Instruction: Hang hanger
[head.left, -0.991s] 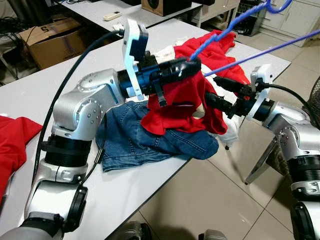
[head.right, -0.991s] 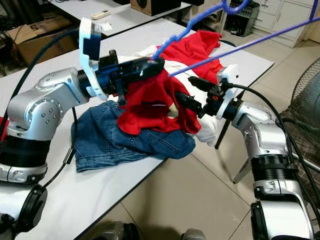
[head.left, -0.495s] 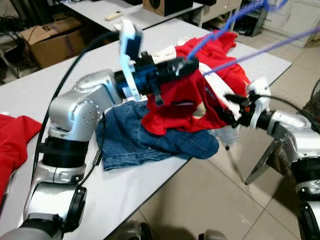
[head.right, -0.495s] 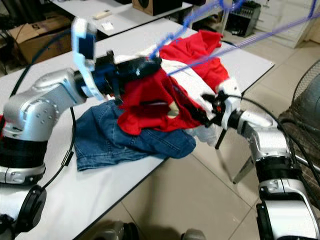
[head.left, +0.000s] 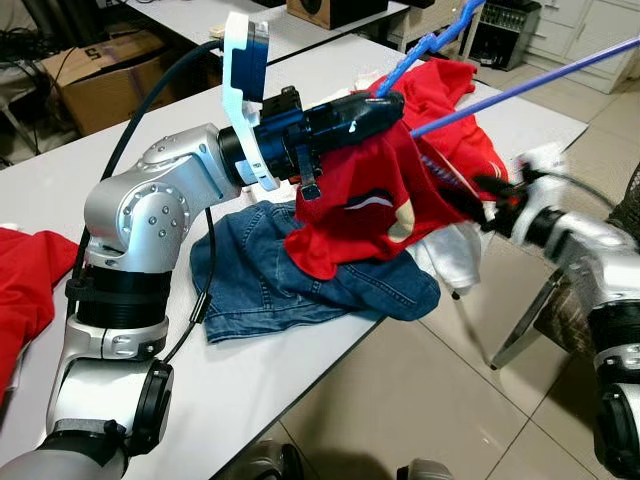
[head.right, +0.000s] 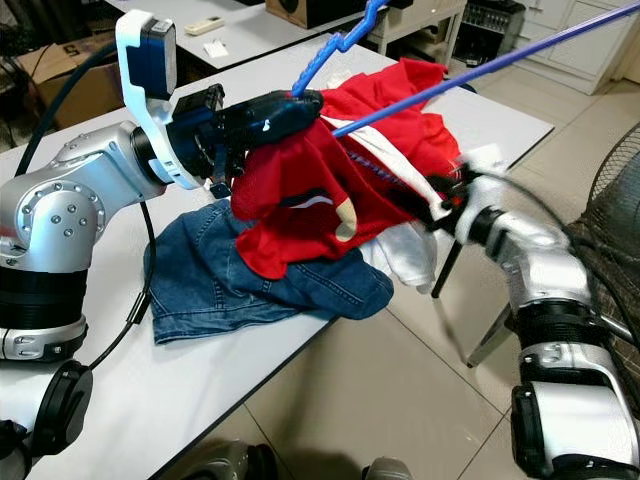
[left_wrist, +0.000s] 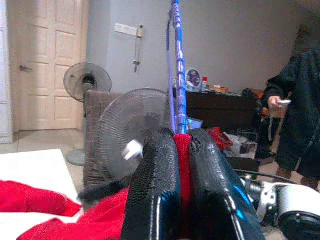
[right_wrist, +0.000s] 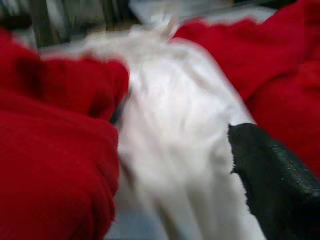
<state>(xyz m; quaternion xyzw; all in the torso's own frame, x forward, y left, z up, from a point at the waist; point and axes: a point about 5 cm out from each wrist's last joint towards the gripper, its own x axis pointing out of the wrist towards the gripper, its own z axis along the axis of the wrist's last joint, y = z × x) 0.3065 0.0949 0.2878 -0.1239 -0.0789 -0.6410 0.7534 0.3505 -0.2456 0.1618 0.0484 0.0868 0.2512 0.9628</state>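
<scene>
Above the table (head.left: 300, 390), left gripper (head.left: 385, 105) clamps hanger (head.left: 520, 88) and red shirt (head.left: 360, 205).

a table (head.left: 300, 380) stands before the robot with a pair of jeans (head.left: 270, 285) lying on it near its right edge, and a heap of shirts (head.left: 450, 110) lies behind the jeans, further along the same edge. above the jeans the left gripper (head.left: 385, 105) holds up a hanger (head.left: 520, 88) with a shirt (head.left: 360, 200) draped from it, and the right gripper (head.left: 480, 195) is at that shirt's right side, beyond the table edge. another garment (head.left: 25, 290) lies at the table's far left, a cardboard box (head.left: 100, 75) sits on the floor behind the table to the left, and a fan (head.right: 615, 200) stands on the floor to the right.
</scene>
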